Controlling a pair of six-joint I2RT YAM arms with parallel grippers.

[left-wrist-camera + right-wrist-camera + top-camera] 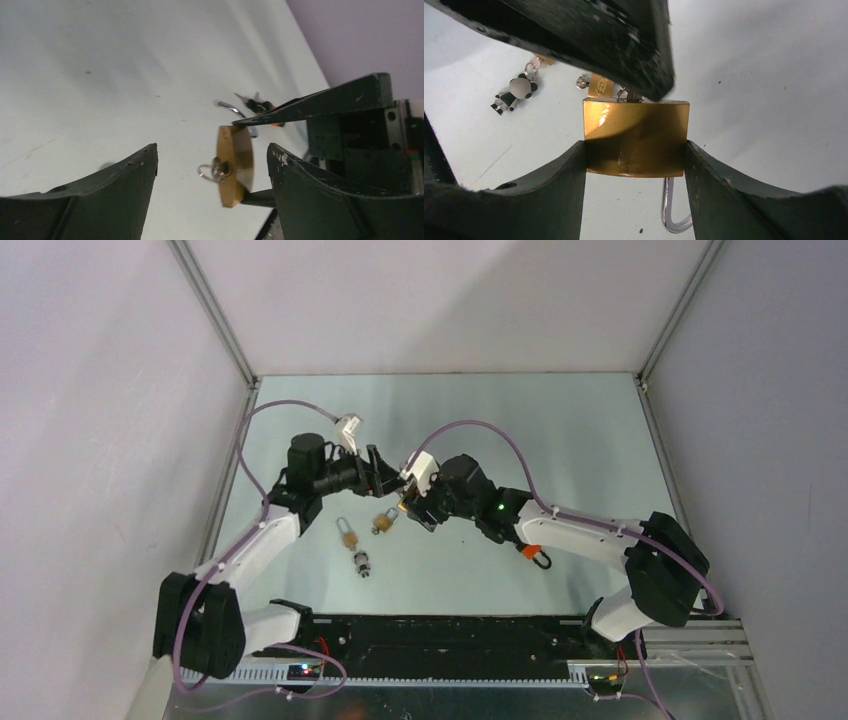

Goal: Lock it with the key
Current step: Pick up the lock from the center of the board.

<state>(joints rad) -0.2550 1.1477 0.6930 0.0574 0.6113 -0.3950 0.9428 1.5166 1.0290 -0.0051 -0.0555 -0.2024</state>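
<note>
Right gripper point(635, 150) is pinching the padlock point(635, 137) by its two narrow sides, held off the table point(560, 430) near the middle. Brass body sits square between the fingers. The shackle point(671, 210) sticks out the underside and looks unlatched, hook end free.

Key point(629, 95) is seated in the keyway on the top face, with a small ring on it. Left gripper point(212, 155) is spread wide, nose-on to that face. The key sits in the gap between the fingers point(100, 200). Left wrist view shows clear space on both sides, so no contact with key or body that I can see.

Two more brass padlocks lie flat on the table under the grippers: one point(348, 536), the other point(384, 523). Panda keychain point(362, 564) is just beside them, nearer the bases. An orange-and-black lock point(537, 554) lies by the right forearm, well apart from the rest.
</note>
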